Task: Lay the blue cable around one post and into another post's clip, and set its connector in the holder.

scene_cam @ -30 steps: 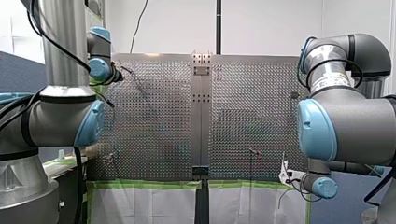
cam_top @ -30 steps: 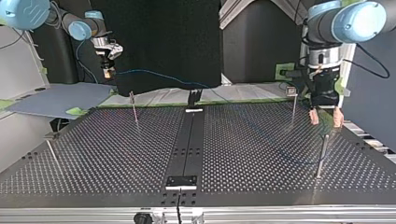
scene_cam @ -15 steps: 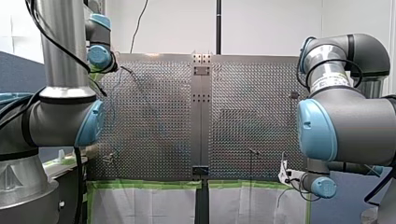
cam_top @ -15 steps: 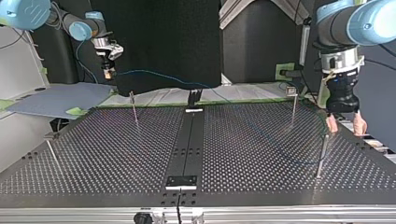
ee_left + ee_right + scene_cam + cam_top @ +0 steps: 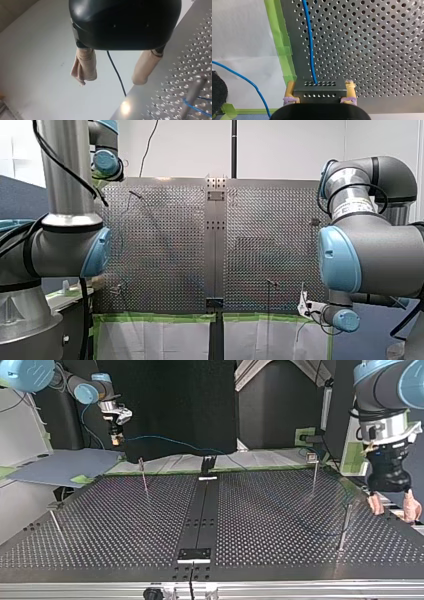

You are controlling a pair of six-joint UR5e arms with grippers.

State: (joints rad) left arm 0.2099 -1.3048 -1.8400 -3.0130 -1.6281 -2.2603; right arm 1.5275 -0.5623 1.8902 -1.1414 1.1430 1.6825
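Hangs my left gripper [image 5: 392, 507] off the edge of the table [image 5: 280, 525] at 3 o'clock in the top view, just beside the near post [image 5: 345, 527]; spreads its beige fingers [image 5: 85, 63] wide apart. Runs the blue cable [image 5: 309, 42] from by that post toward 11 o'clock over the perforations, faintly seen, then along the far edge. Farthest off, at 10 o'clock, pinches the grey connector [image 5: 319, 86] between the yellow pads [image 5: 290, 91] of my right gripper [image 5: 116, 436], raised past the far corner.

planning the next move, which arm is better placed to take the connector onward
Right: my right jaws are shut on the connector, blue cable running from it; my left jaws are open and empty.
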